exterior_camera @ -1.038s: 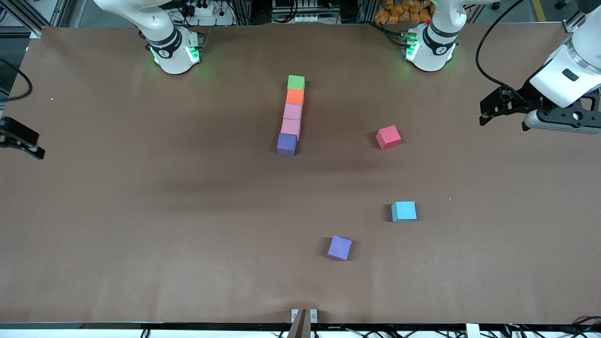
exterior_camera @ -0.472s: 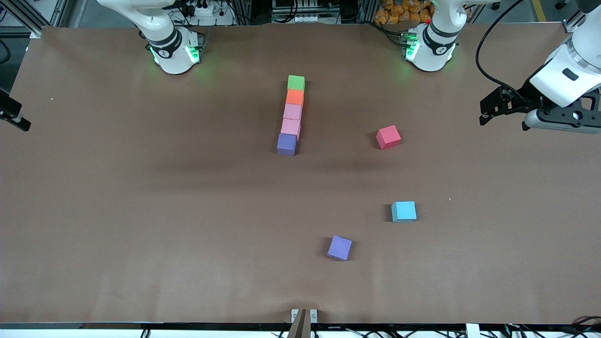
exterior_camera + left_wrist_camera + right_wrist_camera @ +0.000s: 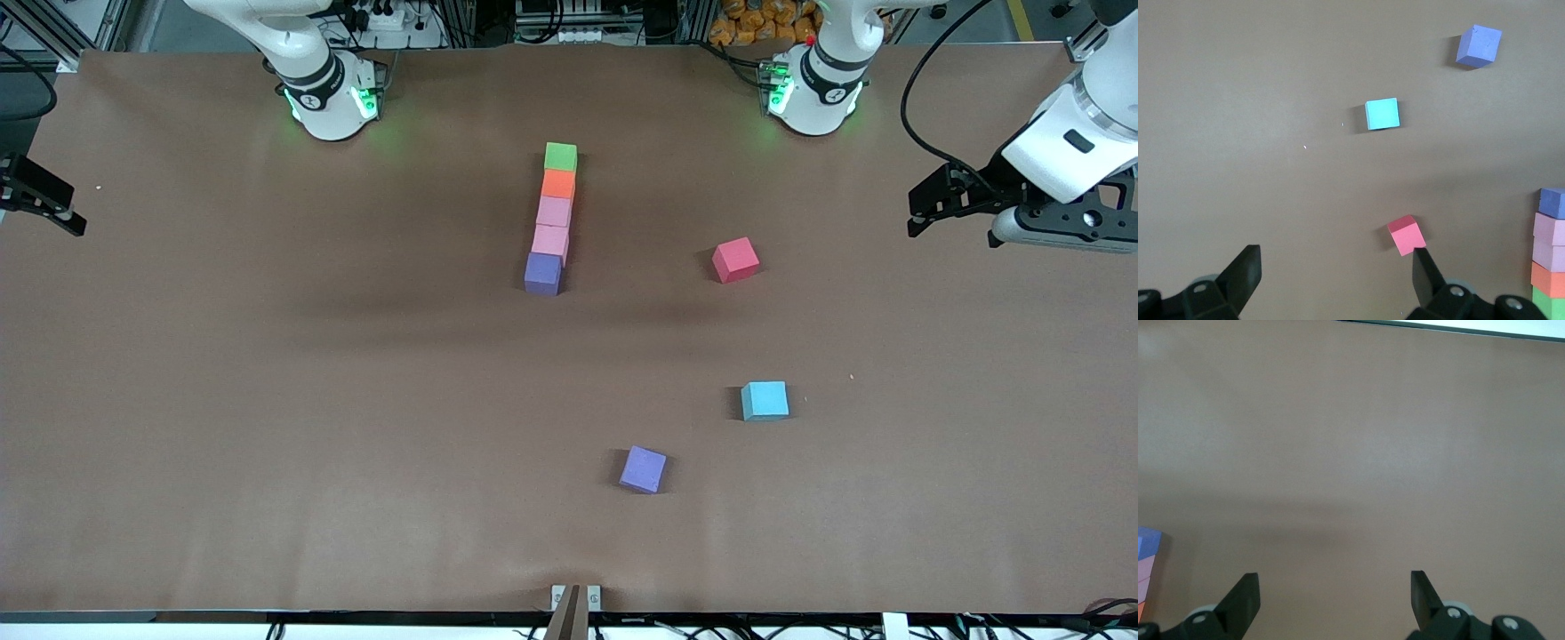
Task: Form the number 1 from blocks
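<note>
Five blocks [image 3: 553, 218] in a touching line at table middle, well apart from both grippers. Left gripper [image 3: 1335, 270] and right gripper [image 3: 1333, 597] wide open, empty, each over its table end.

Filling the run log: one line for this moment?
column: five blocks touching | left claw: open, empty | right claw: open, empty

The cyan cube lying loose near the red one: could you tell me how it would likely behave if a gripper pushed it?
The cyan cube rests on a flat face, so it would probably slide, not roll. Its matte look suggests some friction; an off-centre push might turn it.
</note>
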Robot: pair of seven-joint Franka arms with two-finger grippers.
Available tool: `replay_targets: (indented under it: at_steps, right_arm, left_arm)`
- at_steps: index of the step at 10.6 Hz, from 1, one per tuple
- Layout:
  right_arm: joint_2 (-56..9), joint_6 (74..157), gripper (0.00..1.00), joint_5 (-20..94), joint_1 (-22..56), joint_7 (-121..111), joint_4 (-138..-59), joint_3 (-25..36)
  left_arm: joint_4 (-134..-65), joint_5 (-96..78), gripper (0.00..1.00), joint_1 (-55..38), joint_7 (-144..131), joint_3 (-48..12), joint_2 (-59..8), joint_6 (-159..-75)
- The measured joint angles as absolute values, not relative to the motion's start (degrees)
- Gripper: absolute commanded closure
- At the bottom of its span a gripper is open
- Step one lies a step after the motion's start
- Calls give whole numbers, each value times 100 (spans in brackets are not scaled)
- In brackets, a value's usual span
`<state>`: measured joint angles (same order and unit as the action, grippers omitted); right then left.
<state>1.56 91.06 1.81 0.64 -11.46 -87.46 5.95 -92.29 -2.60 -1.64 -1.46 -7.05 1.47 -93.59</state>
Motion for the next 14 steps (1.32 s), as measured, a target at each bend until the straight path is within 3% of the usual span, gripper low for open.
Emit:
replay_targets:
  at_steps: [14]
  right_arm:
    - [280, 8683, 0, 127, 64, -723, -9067, 429]
  left_arm:
    - [-9235, -260, 0, -164, -136, -706, 147, -9358]
